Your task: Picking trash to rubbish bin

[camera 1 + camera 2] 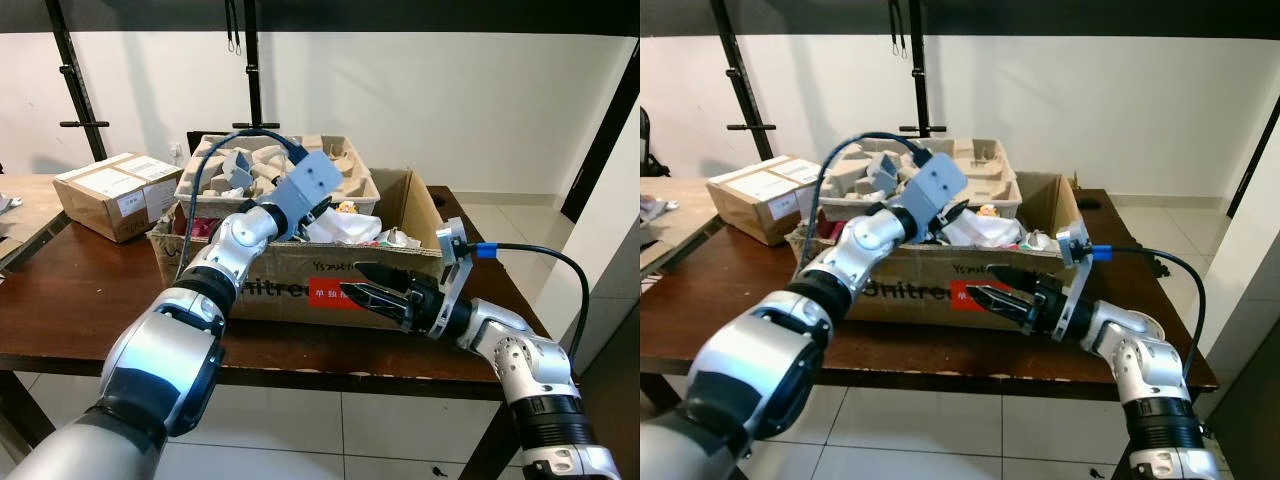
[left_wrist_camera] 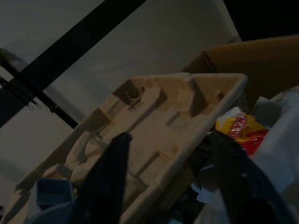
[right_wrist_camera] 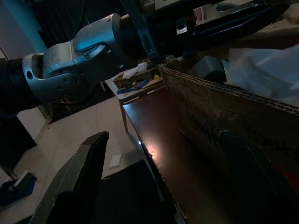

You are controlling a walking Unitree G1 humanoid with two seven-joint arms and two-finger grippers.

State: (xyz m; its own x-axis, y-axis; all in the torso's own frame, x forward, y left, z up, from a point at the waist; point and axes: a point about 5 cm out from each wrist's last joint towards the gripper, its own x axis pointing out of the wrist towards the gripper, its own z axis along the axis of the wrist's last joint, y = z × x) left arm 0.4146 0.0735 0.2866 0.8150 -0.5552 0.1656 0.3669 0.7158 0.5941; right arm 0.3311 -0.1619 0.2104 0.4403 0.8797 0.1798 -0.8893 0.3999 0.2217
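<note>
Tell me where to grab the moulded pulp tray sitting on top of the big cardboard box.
Probably the pulp tray by its raised near rim, from above. The rim is a thin edge the left claw could pinch; the left wrist view shows it open beside that rim. The tray rests tilted on the trash in the cardboard box.

The left gripper was held level above the cardboard box, and one fingertip showed in the head views past its wrist camera, in front of the white trash, while the dark left wrist view showed both fingertips. The printing on the box's front was partly covered by the right gripper. The label on the small parcel was too small to read.
</note>
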